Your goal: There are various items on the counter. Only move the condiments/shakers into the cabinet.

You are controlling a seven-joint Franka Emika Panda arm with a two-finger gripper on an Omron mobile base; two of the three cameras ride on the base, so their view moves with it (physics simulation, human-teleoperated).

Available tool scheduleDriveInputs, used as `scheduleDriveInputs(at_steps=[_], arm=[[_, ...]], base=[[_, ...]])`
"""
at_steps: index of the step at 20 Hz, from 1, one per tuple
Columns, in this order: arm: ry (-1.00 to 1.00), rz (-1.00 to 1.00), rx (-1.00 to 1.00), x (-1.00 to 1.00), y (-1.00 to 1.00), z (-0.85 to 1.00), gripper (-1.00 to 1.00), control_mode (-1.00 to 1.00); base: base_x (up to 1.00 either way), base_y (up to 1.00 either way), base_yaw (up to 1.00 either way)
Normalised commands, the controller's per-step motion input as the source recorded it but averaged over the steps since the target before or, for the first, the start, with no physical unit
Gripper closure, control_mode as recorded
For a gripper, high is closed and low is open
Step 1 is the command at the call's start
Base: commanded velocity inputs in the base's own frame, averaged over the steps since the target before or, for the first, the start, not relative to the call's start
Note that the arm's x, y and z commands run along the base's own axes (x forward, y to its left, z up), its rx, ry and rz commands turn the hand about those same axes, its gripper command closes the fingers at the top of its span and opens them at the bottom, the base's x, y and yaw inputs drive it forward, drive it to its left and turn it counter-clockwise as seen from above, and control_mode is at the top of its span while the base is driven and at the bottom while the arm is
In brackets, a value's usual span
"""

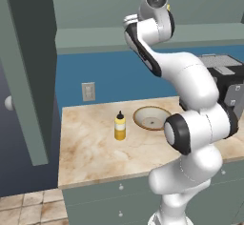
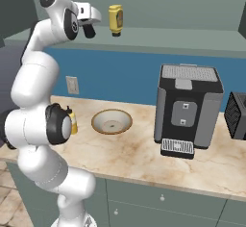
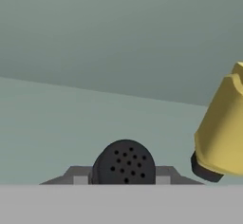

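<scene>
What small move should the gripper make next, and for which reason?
Probably lower the black shaker onto the cabinet shelf and then open. The gripper is shut on it, raised at shelf height, beside the yellow bottle. The squeeze bottle waits on the counter.

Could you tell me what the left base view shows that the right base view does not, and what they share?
Left base view's own: the tall cabinet door. Right base view's own: the hand shut on the black shaker, beside the yellow bottle at the cabinet shelf. Shared: the counter, brown-rimmed bowl, squeeze bottle and coffee machine.
</scene>
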Motion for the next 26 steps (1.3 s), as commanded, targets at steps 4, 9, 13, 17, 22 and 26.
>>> scheduleDriveInputs(at_steps=[4,9,13,17,22,26], arm=[[0.00,0.00,-0.04,0.24,-0.06,-0.47,1.00,-1.00],[0.00,0.00,-0.02,0.09,-0.09,-0.43,1.00,-1.00],[-0.04,0.00,0.00,0.04,-0.03,-0.03,-1.00,-1.00],[-0.02,0.00,0.00,0.04,0.00,-0.01,-1.00,-1.00],[-0.03,0.00,-0.01,0.15,0.00,-0.10,-1.00,-1.00],[-0.04,0.00,-0.02,0.20,0.00,-0.13,-1.00,-1.00]], base=[[0.00,0.00,0.00],[0.00,0.00,0.00],[0.00,0.00,0.00],[0.00,0.00,0.00],[0.00,0.00,0.00],[0.00,0.00,0.00]])
